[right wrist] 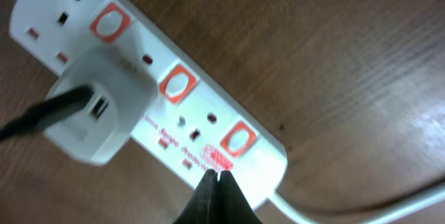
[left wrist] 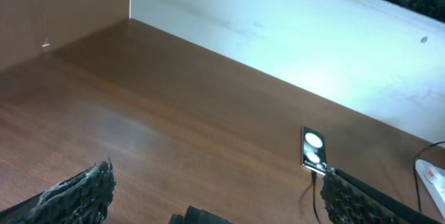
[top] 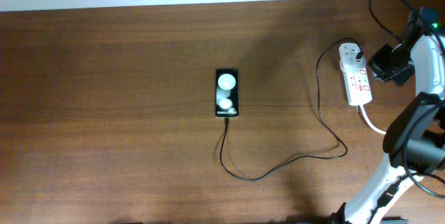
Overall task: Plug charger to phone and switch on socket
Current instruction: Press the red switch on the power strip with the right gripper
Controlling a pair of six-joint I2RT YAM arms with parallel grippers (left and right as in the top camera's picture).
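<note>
The black phone (top: 227, 92) lies in the middle of the table, two white circles on its face; it also shows in the left wrist view (left wrist: 313, 149). The thin black charger cable (top: 278, 168) runs from the phone's near end in a loop to the white plug adapter (top: 352, 56) seated in the socket strip (top: 358, 79). In the right wrist view the adapter (right wrist: 94, 109) sits in the strip (right wrist: 188, 106). My right gripper (right wrist: 217, 177) is shut, its tips over the strip's red lit marking. My left gripper (left wrist: 215, 200) is open and empty, far from the phone.
The strip's thick white cord (top: 372, 121) runs toward the right arm's base (top: 417, 147). A pale wall (left wrist: 292, 36) borders the table's far edge. A black cable (top: 389, 5) loops at the back right corner.
</note>
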